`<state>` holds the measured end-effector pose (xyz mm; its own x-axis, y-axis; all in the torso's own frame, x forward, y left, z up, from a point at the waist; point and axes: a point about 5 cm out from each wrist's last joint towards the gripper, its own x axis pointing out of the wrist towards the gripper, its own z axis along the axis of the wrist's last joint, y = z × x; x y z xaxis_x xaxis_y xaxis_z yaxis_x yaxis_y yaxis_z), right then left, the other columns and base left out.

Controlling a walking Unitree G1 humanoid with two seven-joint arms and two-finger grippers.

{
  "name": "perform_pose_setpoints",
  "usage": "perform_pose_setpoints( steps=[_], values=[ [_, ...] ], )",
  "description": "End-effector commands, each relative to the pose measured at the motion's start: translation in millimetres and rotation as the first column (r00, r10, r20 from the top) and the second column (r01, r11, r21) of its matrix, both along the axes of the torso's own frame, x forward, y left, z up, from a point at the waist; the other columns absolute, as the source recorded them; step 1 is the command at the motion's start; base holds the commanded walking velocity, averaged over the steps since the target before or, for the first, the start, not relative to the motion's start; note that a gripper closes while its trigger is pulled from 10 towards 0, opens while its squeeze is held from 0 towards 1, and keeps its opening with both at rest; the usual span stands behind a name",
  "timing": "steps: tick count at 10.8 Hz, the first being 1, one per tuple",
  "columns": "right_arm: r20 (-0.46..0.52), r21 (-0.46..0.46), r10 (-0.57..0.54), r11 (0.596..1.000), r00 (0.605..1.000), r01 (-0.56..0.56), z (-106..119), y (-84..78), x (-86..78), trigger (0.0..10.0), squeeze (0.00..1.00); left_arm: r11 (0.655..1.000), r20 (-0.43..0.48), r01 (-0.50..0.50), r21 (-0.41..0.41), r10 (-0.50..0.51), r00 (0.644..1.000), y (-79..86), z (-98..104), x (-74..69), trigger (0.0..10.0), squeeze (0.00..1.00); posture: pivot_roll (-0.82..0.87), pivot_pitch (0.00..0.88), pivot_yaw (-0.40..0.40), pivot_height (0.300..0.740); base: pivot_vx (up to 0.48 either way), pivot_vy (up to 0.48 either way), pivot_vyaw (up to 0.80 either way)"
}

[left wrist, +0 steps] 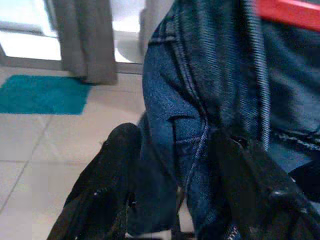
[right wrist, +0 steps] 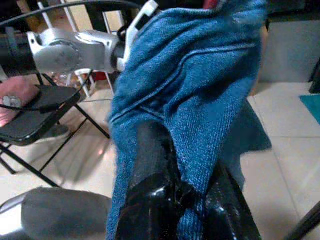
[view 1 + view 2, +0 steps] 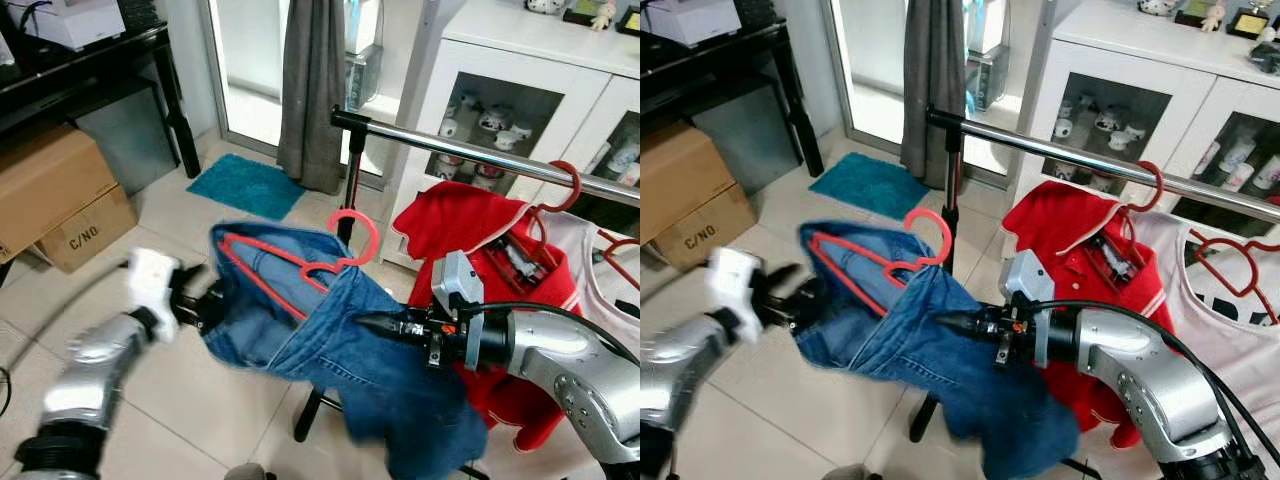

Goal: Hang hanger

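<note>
Right now the red plastic hanger (image 3: 318, 262) carrying folded blue denim jeans (image 3: 330, 340) sits between both arms, hook up, just below and in front of the chrome garment rail (image 3: 470, 150). Left gripper (image 3: 205, 305) is open at the denim's outer edge; right gripper (image 3: 372, 324) has its fingers clamped on denim near the middle. I'd lift the hanger evenly, keep the hook upright, clear the rail's black end post (image 3: 352, 170), then lower onto bare rail beside the red shirt (image 3: 450, 225).
</note>
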<state>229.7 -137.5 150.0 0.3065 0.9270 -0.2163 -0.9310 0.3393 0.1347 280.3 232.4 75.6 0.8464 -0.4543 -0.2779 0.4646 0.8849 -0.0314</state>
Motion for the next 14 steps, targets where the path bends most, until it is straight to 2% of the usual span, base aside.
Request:
perform_pose_setpoints(
  steps=[1, 2, 3, 5, 6, 9, 12, 13, 14],
  values=[
    [0.039, 0.045, 0.012, 0.999, 0.999, -0.014, 12, -0.3, -1.8, 0.0, 0.0, 0.998, 0.009, 0.056, 0.017, -0.056, 0.998, -10.8, 0, 0.2, 10.0, 0.0, -0.01, 0.0, 0.011, 0.74, 0.0, 0.0, 0.0],
    [0.034, 0.054, 0.024, 0.998, 0.999, -0.026, 13, 0.4, -4.1, 0.0, 0.0, 0.994, 0.042, 0.11, -0.001, -0.11, 0.993, -20.7, 1, -1.6, 10.0, 0.0, -0.02, 0.0, 0.013, 0.74, 0.0, 0.0, 0.0],
    [0.03, 0.059, 0.032, 0.998, 0.999, -0.034, 13, 0.6, -5.8, 0.0, 0.0, 0.993, 0.068, 0.115, 0.004, -0.115, 0.991, -24.0, 2, -1.0, 10.0, 0.0, -0.02, 0.0, 0.016, 0.74, 0.0, 0.0, 0.0],
    [0.023, 0.08, 0.045, 0.996, 0.999, -0.047, 15, 0.8, -7.8, 0.0, 0.0, 0.995, 0.08, 0.001, 0.103, -0.009, 0.997, -15.0, -4, 9.2, 9.8, 0.0, -0.02, 0.0, 0.011, 0.74, 0.0, 0.0, 0.0],
    [0.017, 0.084, 0.057, 0.995, 0.998, -0.059, 15, 1.3, -9.0, 0.0, 0.0, 0.992, 0.112, -0.059, 0.112, 0.046, 0.993, -9.6, -1, 14.0, 0.0, 0.0, -0.02, 0.0, 0.009, 0.74, 0.0, 0.0, 0.0],
    [0.007, 0.066, 0.055, 0.996, 0.998, -0.055, 11, 1.5, -9.8, 0.0, 0.0, 0.996, 0.15, -0.042, 0.074, 0.03, 0.988, -9.8, 3, 13.9, 0.0, 0.0, -0.02, 0.0, 0.011, 0.74, 0.0, 0.0, 0.0],
    [0.002, 0.055, 0.055, 0.997, 0.998, -0.055, 9, 2.2, -10.5, 0.0, 0.0, 0.997, 0.168, -0.026, 0.076, 0.013, 0.986, -9.8, 2, 14.9, 0.0, 0.0, -0.02, 0.0, 0.012, 0.74, 0.0, 0.0, 0.0],
    [0.003, 0.04, 0.041, 0.998, 0.999, -0.041, 7, 1.5, -9.4, 0.0, 0.0, 0.997, 0.175, -0.023, 0.074, 0.01, 0.984, -8.9, 4, 14.4, 0.0, 0.0, -0.02, 0.0, 0.012, 0.74, 0.0, 0.0, 0.0],
    [0.009, -0.018, -0.031, 0.999, 0.999, 0.031, 1, -0.9, -1.6, 0.0, 0.0, 0.997, 0.19, -0.019, 0.07, 0.006, 0.982, -7.3, 6, 12.9, 0.0, 0.0, -0.02, 0.0, 0.014, 0.74, 0.0, 0.0, 0.0]
  ],
)
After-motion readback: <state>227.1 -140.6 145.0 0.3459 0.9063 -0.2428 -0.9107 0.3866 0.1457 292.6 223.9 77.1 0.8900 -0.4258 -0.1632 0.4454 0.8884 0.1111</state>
